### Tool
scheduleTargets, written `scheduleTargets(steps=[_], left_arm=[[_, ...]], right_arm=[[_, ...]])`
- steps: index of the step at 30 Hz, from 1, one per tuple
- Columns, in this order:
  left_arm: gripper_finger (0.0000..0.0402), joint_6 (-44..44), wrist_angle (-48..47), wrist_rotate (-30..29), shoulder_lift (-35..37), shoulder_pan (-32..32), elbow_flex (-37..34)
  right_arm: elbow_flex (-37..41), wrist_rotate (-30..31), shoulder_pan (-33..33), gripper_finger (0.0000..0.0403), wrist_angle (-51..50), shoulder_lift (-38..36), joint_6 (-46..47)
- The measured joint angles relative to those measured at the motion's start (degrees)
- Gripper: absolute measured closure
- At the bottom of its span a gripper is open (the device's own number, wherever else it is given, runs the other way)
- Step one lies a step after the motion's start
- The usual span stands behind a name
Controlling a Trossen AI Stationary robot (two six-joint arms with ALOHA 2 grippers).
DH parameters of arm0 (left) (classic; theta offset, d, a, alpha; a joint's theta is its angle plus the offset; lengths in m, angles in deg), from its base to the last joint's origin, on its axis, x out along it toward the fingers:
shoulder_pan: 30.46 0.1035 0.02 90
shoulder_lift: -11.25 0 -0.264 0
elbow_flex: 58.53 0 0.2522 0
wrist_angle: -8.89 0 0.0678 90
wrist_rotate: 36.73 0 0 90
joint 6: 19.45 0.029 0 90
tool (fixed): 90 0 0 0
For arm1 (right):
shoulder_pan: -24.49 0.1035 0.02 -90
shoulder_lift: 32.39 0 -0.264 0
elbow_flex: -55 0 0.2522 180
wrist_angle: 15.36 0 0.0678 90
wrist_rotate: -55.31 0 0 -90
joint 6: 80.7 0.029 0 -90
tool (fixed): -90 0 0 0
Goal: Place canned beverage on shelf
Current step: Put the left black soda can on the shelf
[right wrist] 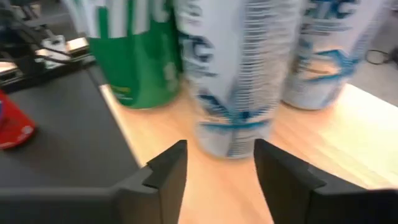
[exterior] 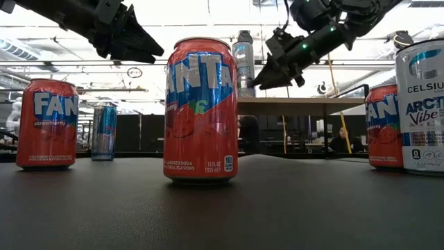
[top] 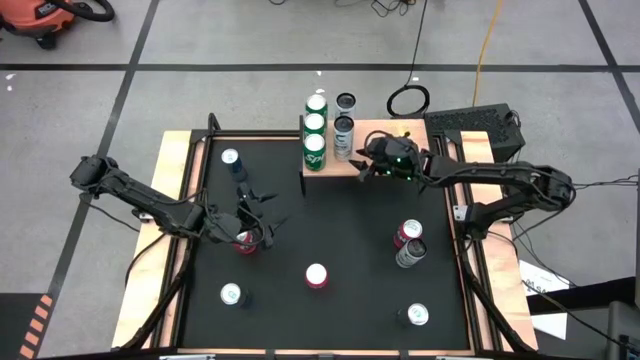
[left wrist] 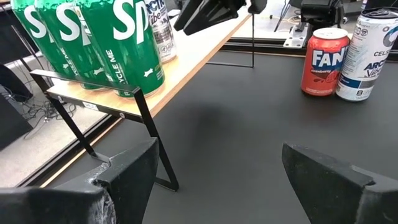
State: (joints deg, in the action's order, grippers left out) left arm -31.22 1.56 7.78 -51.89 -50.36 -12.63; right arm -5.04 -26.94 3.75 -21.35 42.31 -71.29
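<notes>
The shelf (top: 345, 165) is a light-wood plank on thin black legs at the mat's far edge. It carries three green cans (top: 315, 125) and two white-and-blue cans (top: 343, 132). My right gripper (top: 362, 166) hovers open over the shelf's plank (right wrist: 205, 193), its fingers just short of a white-and-blue can (right wrist: 239, 81), touching nothing. My left gripper (top: 268, 215) is open and empty above the mat, beside a red can (top: 245, 241). It faces the shelf (left wrist: 186, 68) and its green cans (left wrist: 106, 43).
Loose cans stand upright on the black mat (top: 330, 220): a blue one (top: 231, 158), two red ones (top: 317, 276), a red and white pair (top: 409, 243), and two near the front (top: 232, 294) (top: 417, 315). The shelf's right half (top: 385, 165) is bare under my right arm.
</notes>
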Motion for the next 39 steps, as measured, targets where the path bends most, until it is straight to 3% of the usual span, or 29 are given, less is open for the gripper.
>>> scheduleTargets(steps=[9, 17, 39], left_arm=[[0.0061, 0.0, 0.1, 0.0, 0.0, 0.0, 0.0], [0.0061, 0.1, 0.4, 0.0, 0.0, 0.0, 0.0], [0.0061, 0.1, -1.0, 0.0, 0.0, 1.1, 0.0]], right_arm=[[0.0, -0.3, 2.3, 0.0315, 3.8, 0.7, -1.1], [0.0, -0.3, 2.2, 0.0361, 11.2, 5.2, -2.7], [0.0, -0.3, -2.9, 0.0385, 14.7, 5.9, -5.1]])
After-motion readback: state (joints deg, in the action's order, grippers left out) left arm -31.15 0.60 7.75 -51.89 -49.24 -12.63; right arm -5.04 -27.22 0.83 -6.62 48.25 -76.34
